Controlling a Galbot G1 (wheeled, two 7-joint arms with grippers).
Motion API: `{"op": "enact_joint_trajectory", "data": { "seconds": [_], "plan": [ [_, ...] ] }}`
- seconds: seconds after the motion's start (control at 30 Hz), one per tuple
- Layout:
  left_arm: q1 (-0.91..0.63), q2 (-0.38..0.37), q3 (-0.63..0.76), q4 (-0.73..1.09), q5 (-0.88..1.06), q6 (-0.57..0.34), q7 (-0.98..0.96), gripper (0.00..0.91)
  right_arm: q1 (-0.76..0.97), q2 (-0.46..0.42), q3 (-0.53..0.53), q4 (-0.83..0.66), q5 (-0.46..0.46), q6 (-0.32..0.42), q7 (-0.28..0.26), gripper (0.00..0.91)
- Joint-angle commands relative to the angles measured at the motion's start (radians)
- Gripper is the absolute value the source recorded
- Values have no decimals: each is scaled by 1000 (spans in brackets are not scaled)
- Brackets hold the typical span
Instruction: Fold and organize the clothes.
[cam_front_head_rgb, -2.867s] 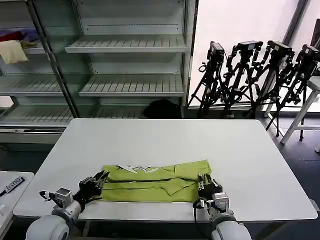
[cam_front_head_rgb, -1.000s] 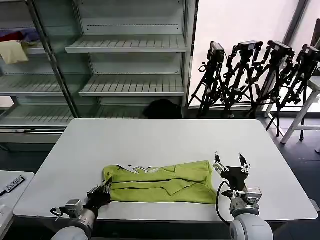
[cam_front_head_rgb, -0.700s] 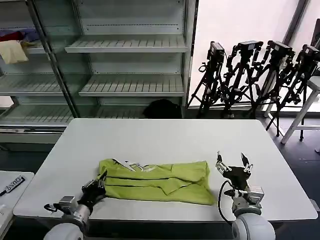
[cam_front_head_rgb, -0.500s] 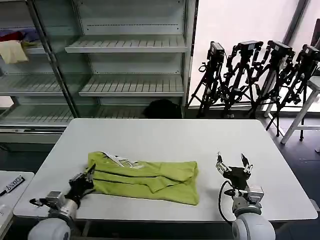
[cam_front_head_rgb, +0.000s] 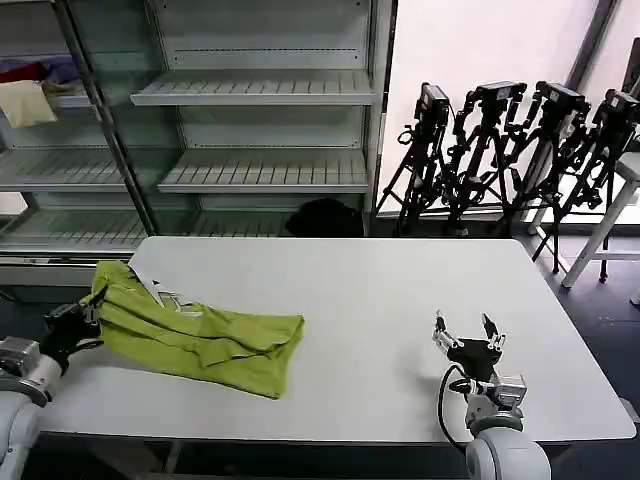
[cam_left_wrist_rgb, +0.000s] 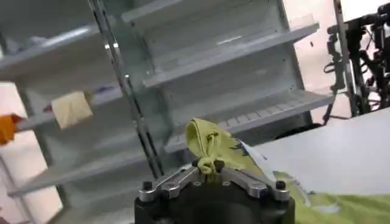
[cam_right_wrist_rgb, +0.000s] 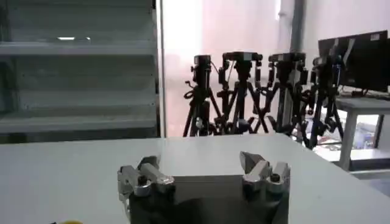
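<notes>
The left gripper (cam_front_head_rgb: 75, 322), jaws clenched on the lime-green T-shirt (cam_front_head_rgb: 200, 340), holds it at the table's (cam_front_head_rgb: 400, 290) nine o'clock edge; dragging slowly should prevent bunching. The right gripper (cam_front_head_rgb: 468, 345) idles at four o'clock, jaws released.

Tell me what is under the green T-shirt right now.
The white table lies under most of the T-shirt. Its left end is lifted, pinched in the left gripper. Anything beneath the cloth is hidden.
</notes>
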Motion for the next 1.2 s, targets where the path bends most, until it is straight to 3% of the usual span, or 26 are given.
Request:
{"op": "enact_joint_trajectory", "data": {
  "seconds": [0.03, 0.3, 0.47, 0.63, 1.1, 1.13, 1.17, 1.2],
  "plan": [
    [-18, 60, 1, -101, 44, 50, 43, 0, -5, 0, 5, -4, 1, -1, 0, 907],
    [21, -163, 425, -242, 282, 74, 8, 0, -30, 3, 10, 5, -6, 2, -2, 907],
    [-18, -223, 604, -214, 347, 97, -13, 0, -53, 5, 21, 11, -7, 10, -6, 907],
    [-36, -258, 663, -155, 352, 110, -27, 0, -77, 0, 35, 14, -5, 25, -14, 907],
    [-49, -289, 660, -125, 338, 130, -87, 10, -78, 10, 9, 13, -25, 32, -16, 907],
    [-49, -295, 661, -119, 341, 132, -95, 292, -78, 11, 5, 13, -29, 32, -15, 907],
    [-49, -298, 662, -117, 340, 137, -105, 705, -78, 12, 4, 13, -30, 32, -15, 907],
    [-50, -301, 663, -116, 340, 142, -109, 907, -79, 13, 2, 14, -36, 33, -15, 907]
  ]
}}
